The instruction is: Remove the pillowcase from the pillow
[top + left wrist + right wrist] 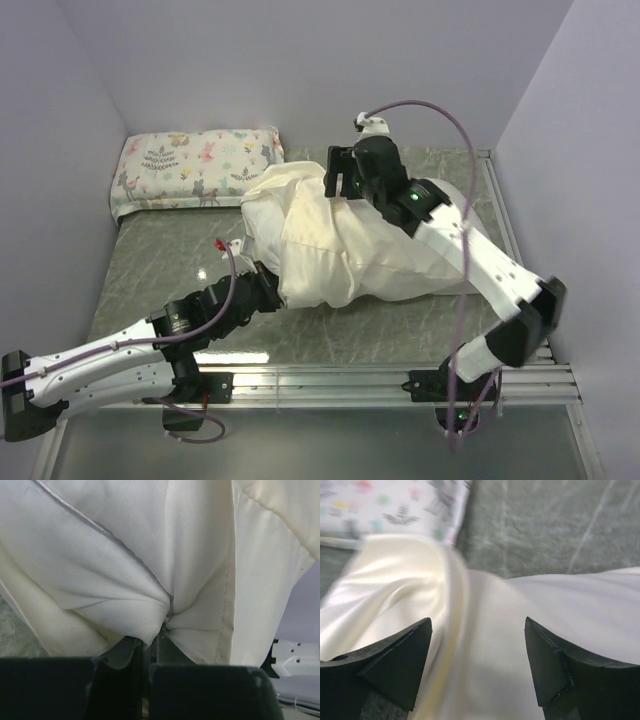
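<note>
The cream pillowcase (300, 230) lies bunched over the left part of the plump white pillow (420, 265), whose right end shows bare. My left gripper (272, 288) is at the bundle's near left corner. In the left wrist view the left gripper (150, 640) is shut on a pinch of the white pillow (125, 555) at its grey seam, and the pillowcase (265, 590) hem hangs beside it. My right gripper (338, 180) hovers at the far side. In its own view the right gripper (477, 625) is open over the pillowcase (395, 605) fold and the pillow (580, 610), holding nothing.
A smaller floral-and-animal printed pillow (195, 170) lies at the back left against the wall, also seen as the printed pillow (395, 505). The grey marbled table (160, 260) ends at a metal rail (330, 378) in front. Walls close in left, back and right.
</note>
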Available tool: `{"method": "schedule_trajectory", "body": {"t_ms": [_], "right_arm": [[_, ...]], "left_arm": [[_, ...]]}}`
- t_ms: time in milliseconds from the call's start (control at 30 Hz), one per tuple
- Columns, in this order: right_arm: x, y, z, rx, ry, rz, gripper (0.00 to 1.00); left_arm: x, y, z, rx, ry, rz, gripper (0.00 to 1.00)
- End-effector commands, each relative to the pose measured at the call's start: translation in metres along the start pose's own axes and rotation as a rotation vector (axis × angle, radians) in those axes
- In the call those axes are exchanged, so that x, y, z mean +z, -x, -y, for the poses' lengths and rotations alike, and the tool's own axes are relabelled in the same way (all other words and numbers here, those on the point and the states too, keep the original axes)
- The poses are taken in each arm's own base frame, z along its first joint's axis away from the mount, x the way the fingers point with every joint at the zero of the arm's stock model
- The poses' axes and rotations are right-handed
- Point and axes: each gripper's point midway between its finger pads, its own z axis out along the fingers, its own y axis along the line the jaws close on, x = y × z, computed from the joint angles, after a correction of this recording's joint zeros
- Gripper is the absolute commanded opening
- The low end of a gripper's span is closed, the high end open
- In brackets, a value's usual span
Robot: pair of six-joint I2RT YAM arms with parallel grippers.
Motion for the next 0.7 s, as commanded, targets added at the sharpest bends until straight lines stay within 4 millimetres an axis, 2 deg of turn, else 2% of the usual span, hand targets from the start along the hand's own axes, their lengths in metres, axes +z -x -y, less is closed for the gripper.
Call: {"method": "schedule_trajectory", "body": {"t_ms": [0, 33, 100, 133, 167, 200, 233, 300, 333, 433, 500, 567, 600, 667], "right_arm": [[-0.071, 0.036, -0.019, 0.026, 0.051, 0.171, 0.82], [-0.086, 0.033, -0.016, 0.038, 0.051, 0.182, 0.83], [-0.100, 0.027, -0.016, 0.052, 0.055, 0.197, 0.84], [-0.101, 0.011, -0.017, 0.049, 0.067, 0.177, 0.84], [-0.117, 0.011, -0.021, 0.078, 0.121, 0.193, 0.84], [-0.122, 0.005, -0.023, 0.092, 0.150, 0.190, 0.84], [-0.130, -0.011, -0.030, 0.109, 0.196, 0.178, 0.84], [-0.133, -0.030, -0.040, 0.121, 0.242, 0.143, 0.84], [-0.133, -0.053, -0.049, 0.115, 0.269, 0.101, 0.84], [-0.131, -0.083, -0.061, 0.131, 0.297, 0.059, 0.84], [-0.129, -0.095, -0.065, 0.139, 0.307, 0.046, 0.84], [-0.121, -0.110, -0.055, 0.141, 0.263, 0.026, 0.79], [-0.118, -0.115, -0.048, 0.134, 0.228, 0.022, 0.67], [-0.117, -0.117, -0.027, 0.127, 0.142, 0.039, 0.50]], "left_arm": [[-0.006, 0.046, 0.038, -0.074, -0.083, 0.148, 0.00], [-0.006, 0.052, 0.038, -0.092, -0.076, 0.170, 0.00], [-0.005, 0.058, 0.041, -0.107, -0.069, 0.192, 0.00], [-0.005, 0.061, 0.043, -0.107, -0.070, 0.203, 0.00], [-0.004, 0.066, 0.048, -0.107, -0.068, 0.217, 0.00], [-0.002, 0.069, 0.052, -0.105, -0.069, 0.224, 0.00], [-0.004, 0.077, 0.060, -0.099, -0.080, 0.238, 0.00], [0.003, 0.078, 0.066, -0.077, -0.071, 0.236, 0.00], [0.003, 0.084, 0.073, -0.073, -0.080, 0.246, 0.00], [0.011, 0.082, 0.080, -0.055, -0.079, 0.237, 0.00], [0.015, 0.081, 0.085, -0.050, -0.082, 0.229, 0.00], [0.015, 0.084, 0.090, -0.049, -0.088, 0.231, 0.00], [0.014, 0.086, 0.090, -0.048, -0.087, 0.235, 0.00], [0.007, 0.095, 0.092, -0.045, -0.090, 0.256, 0.00]]}}
